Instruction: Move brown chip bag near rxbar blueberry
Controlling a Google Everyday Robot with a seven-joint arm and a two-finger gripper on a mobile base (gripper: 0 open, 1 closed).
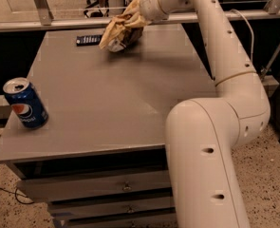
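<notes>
Camera view, the only one.

- Arm (225, 46) reaches from the near right across to the far end of the table (111, 103).
- Gripper (138, 9) sits at the far edge, just above the surface, angled down and to the left.
- Brown chip bag (119, 31) is crumpled at the gripper, its top bunched into it. The fingers are buried in the folds. They are opening at its upper edge.
- The bag's lower end is at the table or barely off it; contact cannot be confirmed.
- Rxbar blueberry (88, 40) lies flat just left of the bag, close beside it and apparently not touching.
- Pepsi can (25, 103) stands upright at the near left edge, well apart. Drawers (125, 186) sit below the tabletop.

Step in hand, as judged: setting the bag down beside the bar. The bag already looks near enough, so little sideways travel seems needed.

Doing it well:
- Lower until the bag's weight rests on the table before letting go, so it does not flop.
- Hold short of the bar. A crinkly bag springs outward on release and could nudge the light bar.
- Open fully, then lift straight up and away so no fold snags.
- Mind the far edge of the table close behind.
</notes>
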